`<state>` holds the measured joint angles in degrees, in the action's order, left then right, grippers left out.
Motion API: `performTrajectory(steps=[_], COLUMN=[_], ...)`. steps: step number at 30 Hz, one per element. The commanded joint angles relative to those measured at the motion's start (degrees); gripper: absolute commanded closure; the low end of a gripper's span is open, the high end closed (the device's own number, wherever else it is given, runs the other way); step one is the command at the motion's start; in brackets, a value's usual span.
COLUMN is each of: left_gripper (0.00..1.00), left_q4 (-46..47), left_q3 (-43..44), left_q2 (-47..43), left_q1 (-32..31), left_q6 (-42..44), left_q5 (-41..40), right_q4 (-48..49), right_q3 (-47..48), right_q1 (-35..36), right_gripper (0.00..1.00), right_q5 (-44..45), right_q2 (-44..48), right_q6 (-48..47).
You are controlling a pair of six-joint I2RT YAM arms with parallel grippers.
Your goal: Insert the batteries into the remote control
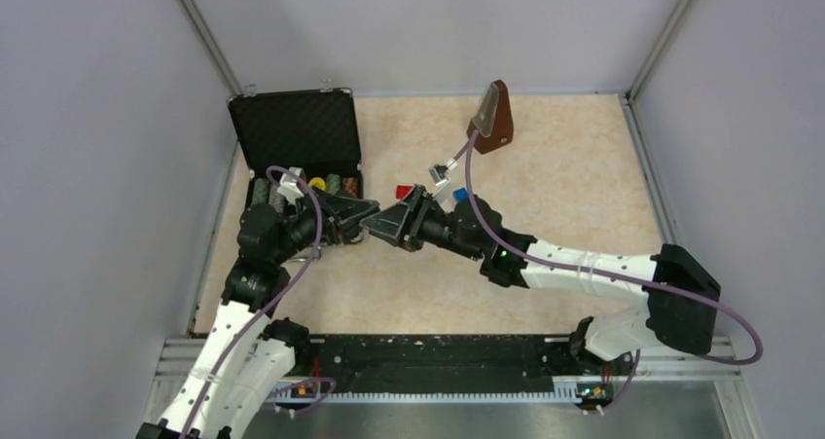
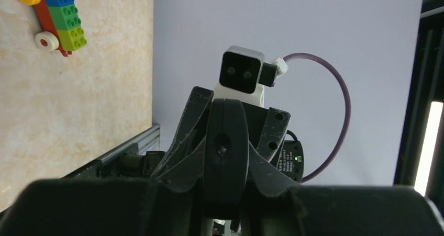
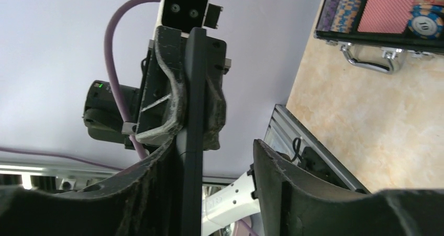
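Closest in, the right gripper [image 3: 213, 152] has its fingers spread: one lies against the remote control [image 3: 195, 89] and the other stands apart from it, so that side grips nothing. The left gripper [image 3: 192, 127] is clamped across the slim black bar and holds it lifted over the left-centre of the table [image 1: 564, 166], to the right of the open case [image 1: 297, 132], probably to present it steadily for the right arm to work on. No batteries show in any view.
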<state>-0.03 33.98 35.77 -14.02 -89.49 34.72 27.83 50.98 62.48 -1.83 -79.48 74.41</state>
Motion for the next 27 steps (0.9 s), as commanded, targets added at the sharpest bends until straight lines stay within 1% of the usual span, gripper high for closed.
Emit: performTrajectory(steps=[1, 3, 5, 9, 15, 17, 19, 21, 24, 26, 27], left_gripper=[1.0, 1.0, 1.0, 1.0, 1.0, 1.0, 0.94, 0.84, 0.58, 0.37, 0.13], left_q4=[0.8, 0.3, -2.8, -3.8, -2.9, -2.3, -2.2, -2.1, -3.0, -4.1, -5.6], left_q3=[3.9, 4.4, 5.0, 5.1, 4.7, 4.8, 4.9, 4.9, 4.8, 4.9, 5.3], left_q2=[-1.2, -1.1, -1.1, -0.9, -1.0, -0.8, -0.8, -0.9, -1.6, -2.0, -2.2], left_q1=[-0.6, -0.6, -0.6, -0.6, -0.6, -0.6, -0.6, -0.6, -0.6, -0.6, -0.6], left_q6=[2.7, 4.2, 5.6, 6.6, 6.2, 6.0, 6.0, 6.0, 6.5, 7.7, 9.4], left_q5=[2.1, 1.5, 1.1, 0.8, 0.6, 0.9, 1.0, 1.1, 0.8, 0.4, -0.2], right_q4=[-3.1, -3.5, -3.9, -3.7, -0.6, 0.8, 3.1, 5.2, 6.8, 6.5, 5.6], right_q3=[-1.9, -2.3, -3.1, -5.0, -6.7, -6.6, -6.9, -7.2, -7.6, -7.5, -7.2], right_q1=[0.1, 0.1, 0.2, 0.2, 0.2, 0.1, 0.0, 0.0, -0.1, -0.2, -0.2], right_gripper=[0.44, 0.42, 0.41, 0.42, 0.54, 0.62, 0.7, 0.79, 0.92, 0.98, 1.0], right_q5=[1.1, 0.9, 0.8, 0.6, -2.3, -4.0, -5.5, -6.5, -7.0, -6.4, -6.3], right_q2=[3.8, 5.3, 7.1, 9.3, 9.0, 8.2, 7.4, 6.7, 6.4, 6.9, 7.1], right_q6=[-1.5, -1.6, -1.7, -1.1, 0.4, 0.9, 1.8, 2.8, 3.6, 3.5, 2.9])
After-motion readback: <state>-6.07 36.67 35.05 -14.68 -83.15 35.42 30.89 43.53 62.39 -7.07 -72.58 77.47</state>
